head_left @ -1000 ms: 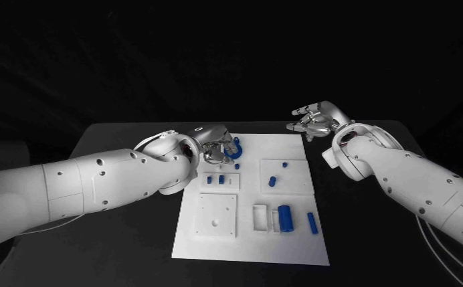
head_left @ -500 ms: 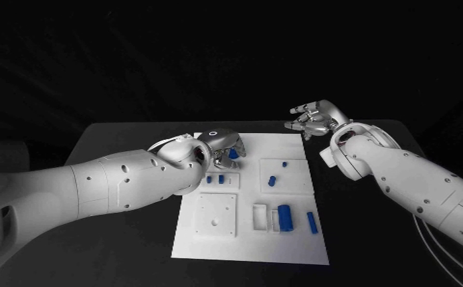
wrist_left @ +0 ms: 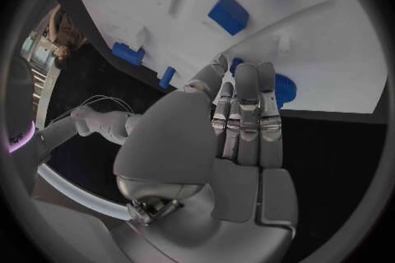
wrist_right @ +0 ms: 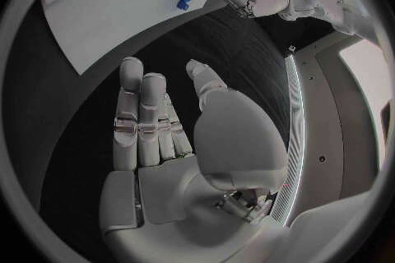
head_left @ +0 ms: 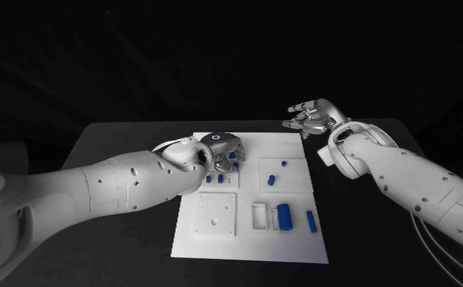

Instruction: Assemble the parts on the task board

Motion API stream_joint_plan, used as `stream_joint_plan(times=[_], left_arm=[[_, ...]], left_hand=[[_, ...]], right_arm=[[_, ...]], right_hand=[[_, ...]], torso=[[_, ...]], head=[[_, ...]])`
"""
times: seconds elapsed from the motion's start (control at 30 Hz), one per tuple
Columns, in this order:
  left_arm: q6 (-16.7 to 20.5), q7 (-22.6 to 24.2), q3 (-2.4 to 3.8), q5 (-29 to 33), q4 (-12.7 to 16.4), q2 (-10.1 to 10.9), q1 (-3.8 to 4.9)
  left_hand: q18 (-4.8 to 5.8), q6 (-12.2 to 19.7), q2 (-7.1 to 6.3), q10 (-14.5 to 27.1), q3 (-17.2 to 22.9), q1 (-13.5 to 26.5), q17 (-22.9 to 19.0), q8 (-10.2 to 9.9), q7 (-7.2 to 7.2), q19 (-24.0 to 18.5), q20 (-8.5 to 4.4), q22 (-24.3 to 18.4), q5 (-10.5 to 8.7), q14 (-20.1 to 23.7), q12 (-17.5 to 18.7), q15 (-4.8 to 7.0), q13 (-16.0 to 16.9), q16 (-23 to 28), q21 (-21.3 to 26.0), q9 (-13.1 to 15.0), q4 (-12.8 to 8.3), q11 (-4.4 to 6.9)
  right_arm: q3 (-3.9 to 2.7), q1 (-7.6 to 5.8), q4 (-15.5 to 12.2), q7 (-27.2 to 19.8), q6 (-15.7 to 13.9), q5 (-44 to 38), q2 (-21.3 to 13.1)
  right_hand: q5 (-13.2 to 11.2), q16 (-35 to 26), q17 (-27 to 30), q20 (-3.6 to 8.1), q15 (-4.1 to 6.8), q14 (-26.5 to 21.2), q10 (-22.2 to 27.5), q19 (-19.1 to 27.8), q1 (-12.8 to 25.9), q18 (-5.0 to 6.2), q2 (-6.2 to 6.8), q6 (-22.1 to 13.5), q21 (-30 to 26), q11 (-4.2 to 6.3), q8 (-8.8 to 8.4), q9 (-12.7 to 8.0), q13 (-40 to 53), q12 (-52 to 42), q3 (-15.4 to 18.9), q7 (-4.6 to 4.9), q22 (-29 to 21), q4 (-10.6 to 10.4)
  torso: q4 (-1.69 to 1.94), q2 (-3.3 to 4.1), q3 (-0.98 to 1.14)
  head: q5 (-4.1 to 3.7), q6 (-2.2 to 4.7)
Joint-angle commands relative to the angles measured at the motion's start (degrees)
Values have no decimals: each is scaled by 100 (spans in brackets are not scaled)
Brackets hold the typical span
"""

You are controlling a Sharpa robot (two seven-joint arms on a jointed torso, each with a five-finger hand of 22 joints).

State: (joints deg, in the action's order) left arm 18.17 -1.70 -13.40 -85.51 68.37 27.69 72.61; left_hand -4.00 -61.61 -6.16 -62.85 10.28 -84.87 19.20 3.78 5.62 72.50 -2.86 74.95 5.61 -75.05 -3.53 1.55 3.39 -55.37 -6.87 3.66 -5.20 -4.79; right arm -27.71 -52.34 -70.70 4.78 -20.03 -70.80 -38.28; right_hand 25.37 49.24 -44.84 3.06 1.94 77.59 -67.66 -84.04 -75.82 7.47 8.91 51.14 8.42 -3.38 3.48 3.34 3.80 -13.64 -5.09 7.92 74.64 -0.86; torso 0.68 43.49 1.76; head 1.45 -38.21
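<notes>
White task board [head_left: 290, 247] with small blue parts [head_left: 285, 215]; left hand [head_left: 227, 152] fingers touch a blue gear-like part [wrist_left: 282, 89]; right hand [head_left: 310, 118] spread, holding nothing.

I count one task board [head_left: 290, 247], my two hands [head_left: 227, 148] [head_left: 309, 120], and perhaps eight blue parts [head_left: 285, 215].

The left arm reaches in across the near left of the counter [head_left: 116, 140], wrist turned over, and its robot hand [head_left: 224, 150] is down at the far end of the task board [head_left: 290, 247], fingers [wrist_left: 247, 105] straight and held together. Whether it grips anything is hidden. The right arm comes from the right; its robot hand [head_left: 310, 118] hangs above the board's far right corner, fingers [wrist_right: 140, 118] extended side by side, palm bare.
</notes>
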Motion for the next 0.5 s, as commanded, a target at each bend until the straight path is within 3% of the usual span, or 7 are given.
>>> stream_joint_plan(times=[0.03, 0.2, 0.5], left_arm=[[-92, 136, 3, -121, -61, -44, -32], [-66, 156, 3, -123, -133, -67, -61], [-46, 184, 3, -124, -201, -97, -87]], left_hand=[[-64, -21, 48, -44, 132, 30, 3, -19, 16, -23, -4, 144, 20, 25, 24, 31, -9, -69, -101, -5, -49, 0], [-115, -69, 34, -130, 477, 173, -24, -20, 26, -165, 11, 141, 29, 35, 24, 16, -9, -219, -514, -5, -179, 4], [-143, -70, 95, -394, 695, 237, -30, -19, 29, -228, 4, 137, 28, -21, 24, 29, -8, -320, -794, -4, -172, 53]], right_arm=[[-2, 2, -17, -77, 9, 35, -6], [-2, 2, -26, -78, 14, 43, -14], [-2, 2, -33, -78, 18, 46, -16]], right_hand=[[37, 38, 9, -25, -43, -12, -7, -140, 55, 62, -11, 0, -36, -38, -12, 5, -5, 34, 3, 27, 5, -13], [59, 46, 27, -29, -45, -17, -32, -144, 47, 68, -9, 2, -51, -39, -12, 6, -3, 87, 23, 27, 12, -32], [73, 45, 32, -29, -44, -20, -37, -145, 45, 67, -6, -2, -57, -39, -13, 5, -2, 91, 30, 27, 12, -35]], torso=[[-1, 3, -5], [4, 1, -6], [12, -10, -11]], head=[[-14, -9], [-17, -25], [-22, -41]])
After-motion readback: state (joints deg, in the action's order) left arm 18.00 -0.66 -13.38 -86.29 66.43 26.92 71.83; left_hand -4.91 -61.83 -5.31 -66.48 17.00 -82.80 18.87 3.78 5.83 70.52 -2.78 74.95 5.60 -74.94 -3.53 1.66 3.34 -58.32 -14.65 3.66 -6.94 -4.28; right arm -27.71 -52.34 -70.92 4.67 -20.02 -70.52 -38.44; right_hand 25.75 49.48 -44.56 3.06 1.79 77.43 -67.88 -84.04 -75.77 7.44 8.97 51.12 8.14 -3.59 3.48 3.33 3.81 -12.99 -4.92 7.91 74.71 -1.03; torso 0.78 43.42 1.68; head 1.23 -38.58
